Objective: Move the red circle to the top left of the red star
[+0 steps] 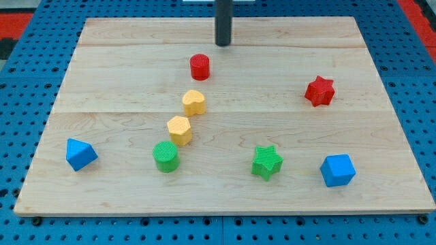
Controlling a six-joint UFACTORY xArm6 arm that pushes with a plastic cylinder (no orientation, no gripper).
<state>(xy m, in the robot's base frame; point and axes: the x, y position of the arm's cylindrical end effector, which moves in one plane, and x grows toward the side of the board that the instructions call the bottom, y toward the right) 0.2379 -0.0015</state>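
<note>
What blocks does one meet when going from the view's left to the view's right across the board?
Blue block → green cylinder → yellow hexagon → yellow heart → red circle → green star → red star → blue cube. My tip lies between the red circle and the green star.

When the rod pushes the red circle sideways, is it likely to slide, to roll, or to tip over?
The red circle stands on its flat end, short and wide, so it probably slides and does not roll or tip. Its round wall may slip off my tip if the push is off-centre. The wooden board looks smooth, so it should move easily.
</note>
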